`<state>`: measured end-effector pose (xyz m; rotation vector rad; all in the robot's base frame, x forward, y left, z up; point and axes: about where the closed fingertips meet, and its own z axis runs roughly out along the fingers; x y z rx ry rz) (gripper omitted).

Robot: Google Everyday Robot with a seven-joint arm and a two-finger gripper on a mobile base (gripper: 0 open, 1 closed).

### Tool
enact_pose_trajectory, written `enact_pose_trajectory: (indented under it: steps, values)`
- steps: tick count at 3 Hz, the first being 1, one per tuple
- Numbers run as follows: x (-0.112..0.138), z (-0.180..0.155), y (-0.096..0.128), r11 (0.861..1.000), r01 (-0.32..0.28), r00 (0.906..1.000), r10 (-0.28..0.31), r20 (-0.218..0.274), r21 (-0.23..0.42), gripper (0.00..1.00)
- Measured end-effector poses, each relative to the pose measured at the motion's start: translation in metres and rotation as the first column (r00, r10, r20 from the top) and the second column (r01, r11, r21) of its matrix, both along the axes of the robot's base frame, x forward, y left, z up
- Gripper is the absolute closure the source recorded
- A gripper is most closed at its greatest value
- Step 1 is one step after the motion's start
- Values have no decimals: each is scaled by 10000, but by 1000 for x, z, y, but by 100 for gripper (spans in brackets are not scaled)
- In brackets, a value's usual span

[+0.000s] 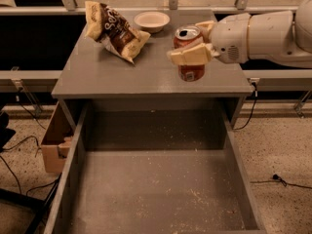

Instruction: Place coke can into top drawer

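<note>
Grey cabinet top (97, 77) and speckled floor make up the setting, with the arm (268, 35) reaching in from the right edge. The gripper (187, 42) sits over the cabinet top's right front part, its cream fingers (191, 56) closed onto the coke can (191, 72): one finger crosses the can's near side and the other shows behind its silver top. The can stands upright between them, its base held clear of the cabinet surface. To the left of the gripper, well apart, a brown-and-cream chip bag (117, 30) lies crumpled on the top. A shallow white bowl (151, 20) sits beyond and to the left of the gripper, near the back edge. Below and in front of the gripper, the top drawer (161, 199) is pulled fully out, its floor dusted with pale specks. Farther left and lower, a cardboard box (53, 140) rests against the drawer's outer side.
</note>
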<state>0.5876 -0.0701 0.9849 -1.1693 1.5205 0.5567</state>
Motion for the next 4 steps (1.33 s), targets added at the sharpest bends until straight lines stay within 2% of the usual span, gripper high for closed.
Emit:
enact_pose_trajectory:
  steps: [1,2,3,4]
  values:
    - [-48,-17,18,9990,-351,9988,360,-325,282,100]
    - [-76,-68,63,9879,-911,9894,1041,-1012,1257,100]
    - [-77,-128,104,9805,-834,9799,1132,-1643,1780,100]
    - [-68,-169,123,9852,-472,9740,820,-2112,1648,100]
